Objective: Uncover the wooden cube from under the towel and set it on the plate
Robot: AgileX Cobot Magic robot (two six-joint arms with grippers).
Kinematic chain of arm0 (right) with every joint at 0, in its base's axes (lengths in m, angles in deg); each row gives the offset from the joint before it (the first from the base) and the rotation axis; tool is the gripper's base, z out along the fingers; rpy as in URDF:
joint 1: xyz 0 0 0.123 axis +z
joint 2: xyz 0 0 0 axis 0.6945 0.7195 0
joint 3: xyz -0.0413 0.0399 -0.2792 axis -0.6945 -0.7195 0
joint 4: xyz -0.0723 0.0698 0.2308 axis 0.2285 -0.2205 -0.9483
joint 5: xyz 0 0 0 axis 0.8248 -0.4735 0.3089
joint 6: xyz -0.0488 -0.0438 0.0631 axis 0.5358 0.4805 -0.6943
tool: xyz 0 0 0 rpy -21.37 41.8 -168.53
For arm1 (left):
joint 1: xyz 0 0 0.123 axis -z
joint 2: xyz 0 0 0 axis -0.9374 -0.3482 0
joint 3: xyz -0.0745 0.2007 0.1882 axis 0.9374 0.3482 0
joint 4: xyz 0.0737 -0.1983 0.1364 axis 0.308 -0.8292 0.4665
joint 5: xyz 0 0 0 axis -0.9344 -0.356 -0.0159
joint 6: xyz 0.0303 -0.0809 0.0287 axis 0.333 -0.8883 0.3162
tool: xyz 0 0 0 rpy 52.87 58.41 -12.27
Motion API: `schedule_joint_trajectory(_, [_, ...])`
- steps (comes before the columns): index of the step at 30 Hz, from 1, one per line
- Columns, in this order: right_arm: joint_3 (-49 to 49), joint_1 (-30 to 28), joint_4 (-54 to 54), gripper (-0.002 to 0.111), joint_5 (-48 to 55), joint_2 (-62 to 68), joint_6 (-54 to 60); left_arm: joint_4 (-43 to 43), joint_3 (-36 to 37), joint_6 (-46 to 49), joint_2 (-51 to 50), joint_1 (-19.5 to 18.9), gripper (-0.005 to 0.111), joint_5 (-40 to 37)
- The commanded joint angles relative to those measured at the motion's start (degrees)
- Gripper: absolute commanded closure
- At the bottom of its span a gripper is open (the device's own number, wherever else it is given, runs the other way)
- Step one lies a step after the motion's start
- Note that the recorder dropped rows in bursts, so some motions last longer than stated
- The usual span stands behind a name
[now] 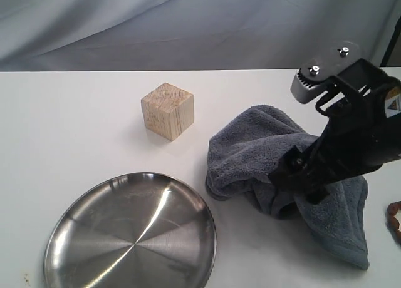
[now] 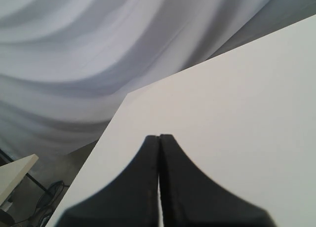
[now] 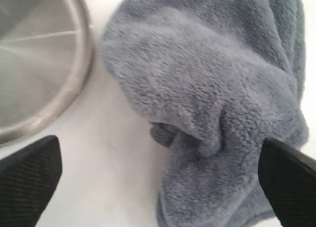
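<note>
Wooden cube [image 1: 167, 111] uncovered, towel [image 1: 250, 144] beside plate [image 1: 94, 238]

Edges and an arm keep parts from us

The plate [image 1: 125, 233] runs off the exterior view's bottom edge; the right arm [image 1: 360, 131] covers part of the towel [image 1: 250, 138]; a brown thing [image 1: 395, 218], perhaps beads, is cut by the right edge.

White table [image 1: 62, 125]: wooden cube [image 1: 167, 111], towel [image 1: 250, 141], plate [image 1: 131, 231], brownish object [image 1: 396, 228], identity unclear.
</note>
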Motion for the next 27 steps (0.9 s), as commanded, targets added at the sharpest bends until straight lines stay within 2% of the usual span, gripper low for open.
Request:
schedule_joint_trajectory(1, [0.41,0.07,-11.77,0.014,2.20,-5.14,9.88,-0.30,0.20,-0.32,0.26,-0.18,0.105,0.38])
schedule_joint_trajectory(8, [0.41,0.07,-13.90,0.052,7.75,-14.47,9.99,-0.30,0.20,-0.32,0.26,-0.18,0.105,0.38])
schedule_joint_trajectory(11, [0.31,0.07,-16.00,0.075,7.89,-20.26,9.99,-0.30,0.20,-0.32,0.26,-0.18,0.105,0.38])
schedule_joint_trajectory(12, [-0.05,0.07,-16.74,0.092,6.69,-24.48,9.99,-0.30,0.20,-0.32,0.26,-0.18,0.105,0.38])
schedule_joint_trajectory(14, [-3.50,0.07,-17.17,0.108,2.45,-31.26,9.99,-0.30,0.20,-0.32,0.26,-0.18,0.105,0.38])
schedule_joint_trajectory(17, [-12.30,0.07,-17.17,0.108,-3.78,-39.81,9.85,-0.30,0.20,-0.32,0.26,-0.18,0.105,0.38])
schedule_joint_trajectory(19, [-20.87,0.07,-17.17,0.108,-14.90,-45.68,7.83,-0.30,0.20,-0.32,0.26,-0.18,0.105,0.38])
schedule_joint_trajectory(21, [-29.14,0.07,-17.38,0.108,-30.59,-50.24,6.57,-0.30,0.20,-0.32,0.26,-0.18,0.105,0.38])
schedule_joint_trajectory(23, [-33.44,0.07,-17.38,0.108,-37.23,-51.03,6.57,-0.30,0.20,-0.32,0.26,-0.18,0.105,0.38])
schedule_joint_trajectory(27, [-37.62,0.07,-17.38,0.108,-37.57,-51.03,6.57,-0.30,0.20,-0.32,0.26,-0.18,0.105,0.38])
